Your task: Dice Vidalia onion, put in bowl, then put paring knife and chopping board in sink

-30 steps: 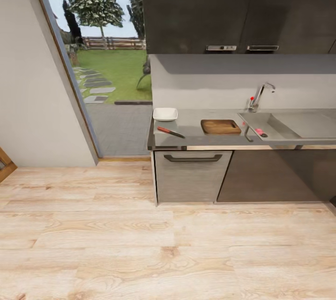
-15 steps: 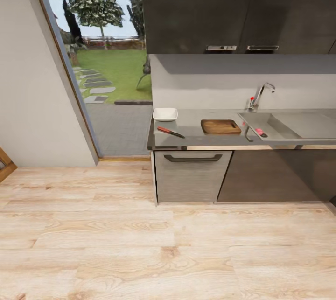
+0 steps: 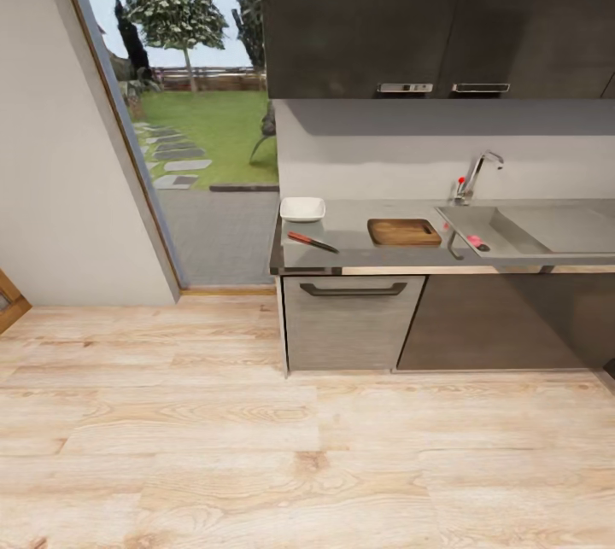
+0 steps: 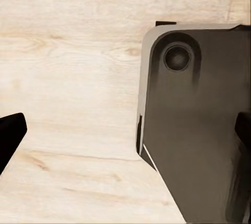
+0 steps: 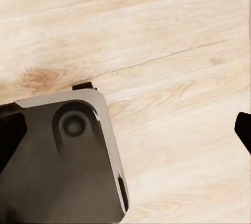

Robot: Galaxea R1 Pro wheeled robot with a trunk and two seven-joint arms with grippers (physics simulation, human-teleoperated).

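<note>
Nothing moved; both hands open floorward

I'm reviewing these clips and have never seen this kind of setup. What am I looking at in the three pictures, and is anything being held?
This is a simulated wheeled robot with two arms. The head view looks from the robot's head across a wood floor to a kitchen. On the countertop sit the bowl, the paring knife and the chopping board; the pinkish Vidalia onion lies in the sink. The other two pictures come from cameras on the arms, pointing down at the floor and part of the robot's dark base. Each end effector's dark fingertips sit far apart at the picture's edges, so both look open and empty.
</note>
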